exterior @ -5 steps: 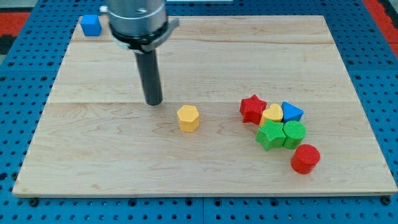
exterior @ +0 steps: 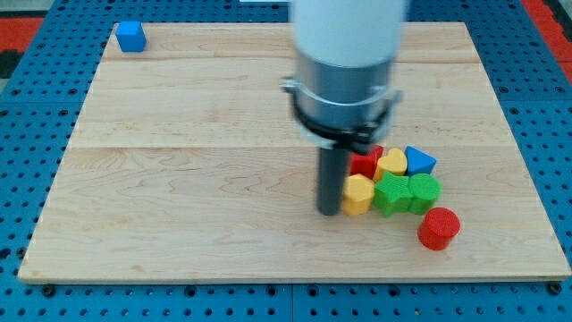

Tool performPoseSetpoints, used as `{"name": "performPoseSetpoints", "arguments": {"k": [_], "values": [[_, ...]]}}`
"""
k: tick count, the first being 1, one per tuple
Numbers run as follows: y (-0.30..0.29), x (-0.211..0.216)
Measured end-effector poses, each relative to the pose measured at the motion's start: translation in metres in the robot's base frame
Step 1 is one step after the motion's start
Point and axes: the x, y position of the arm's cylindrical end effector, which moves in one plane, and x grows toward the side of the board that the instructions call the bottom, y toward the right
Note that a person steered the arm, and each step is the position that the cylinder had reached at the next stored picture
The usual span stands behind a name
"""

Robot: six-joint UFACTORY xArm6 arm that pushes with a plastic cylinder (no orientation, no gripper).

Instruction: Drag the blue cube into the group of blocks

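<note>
The blue cube (exterior: 131, 37) sits alone at the board's top left corner. The group lies at the view's right: a red star (exterior: 365, 163), a yellow heart (exterior: 391, 162), a blue triangle (exterior: 419, 161), a green star (exterior: 390, 192), a green cylinder (exterior: 424, 190), a red cylinder (exterior: 439, 227) and a yellow hexagon (exterior: 358, 194). My tip (exterior: 330, 211) rests on the board, touching the yellow hexagon's left side, far from the blue cube. The arm's body hides part of the red star.
The wooden board (exterior: 179, 179) lies on a blue pegboard table (exterior: 27, 179). The arm's wide grey body (exterior: 347, 72) looms over the board's middle right.
My tip has moved from the board's middle left to the right and down. The yellow hexagon has been pushed right, up against the group beside the green star.
</note>
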Motion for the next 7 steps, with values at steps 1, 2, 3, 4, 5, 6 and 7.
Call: {"name": "performPoseSetpoints", "arguments": {"k": [1,2,3,4,5,6,7], "values": [[-0.037,0.006],[-0.106,-0.028],[-0.152,-0.096],[-0.27,-0.133],[-0.327,-0.211],[-0.365,-0.248],[-0.34,-0.298]]}}
